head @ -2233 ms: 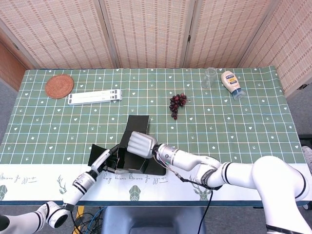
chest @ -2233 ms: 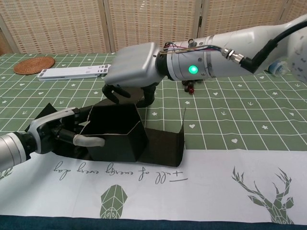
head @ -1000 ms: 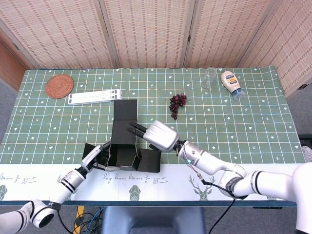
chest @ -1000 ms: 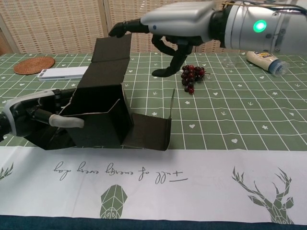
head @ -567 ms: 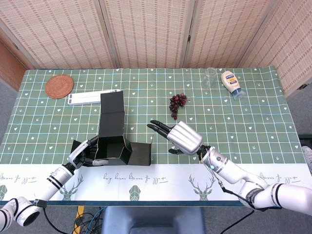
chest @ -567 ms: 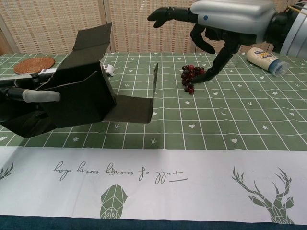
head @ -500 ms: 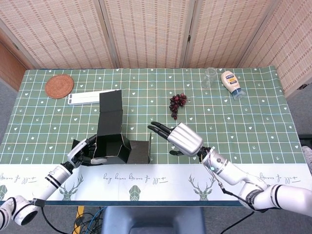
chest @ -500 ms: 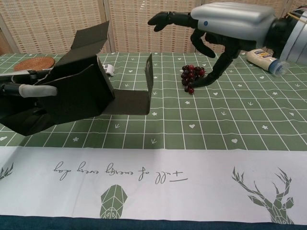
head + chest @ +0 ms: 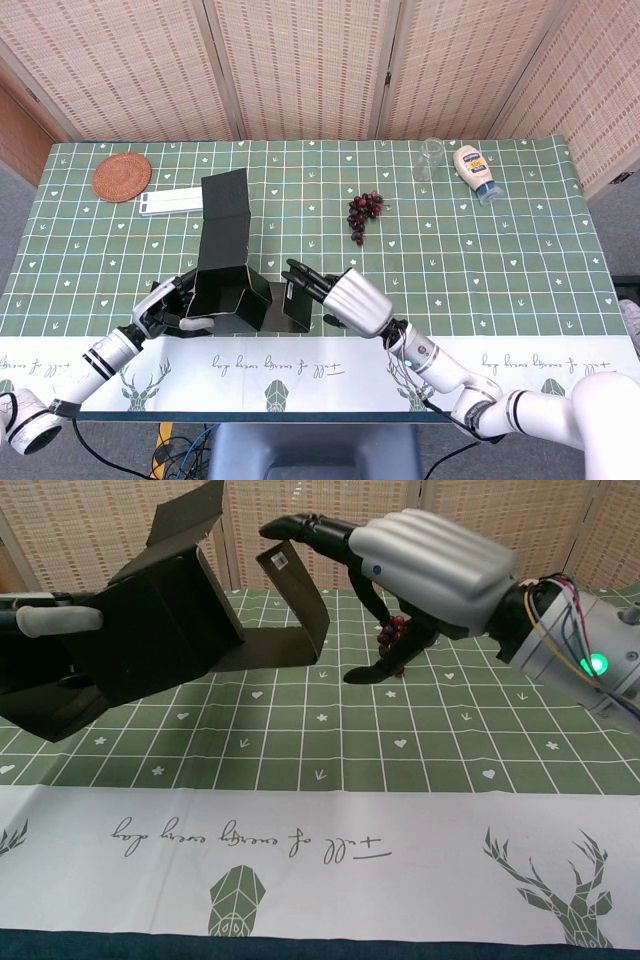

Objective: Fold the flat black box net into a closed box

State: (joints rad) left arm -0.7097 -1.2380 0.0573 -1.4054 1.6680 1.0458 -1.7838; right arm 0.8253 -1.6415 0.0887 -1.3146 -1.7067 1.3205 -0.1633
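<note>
The black box net (image 9: 228, 290) is partly folded into an open-topped box near the table's front left, with a long lid flap (image 9: 225, 200) reaching away toward the far side. My left hand (image 9: 160, 308) grips the box's left wall, its thumb (image 9: 55, 620) laid over the black panel (image 9: 150, 630). My right hand (image 9: 352, 298) is beside the box on the right, fingers spread and stretched out. Its fingertips (image 9: 290, 525) touch the top of the raised right side flap (image 9: 300, 595), which carries a small white label. Nothing is held in it.
A bunch of dark grapes (image 9: 364, 212) lies mid-table. A glass (image 9: 430, 158) and a mayonnaise bottle (image 9: 476, 172) stand at the back right. A woven coaster (image 9: 122, 176) and a white strip-shaped object (image 9: 168, 201) sit at the back left, the strip partly behind the lid flap.
My right hand has moved up to the side flap, which now stands up steeper. My left hand has shifted the box slightly left and tilted it.
</note>
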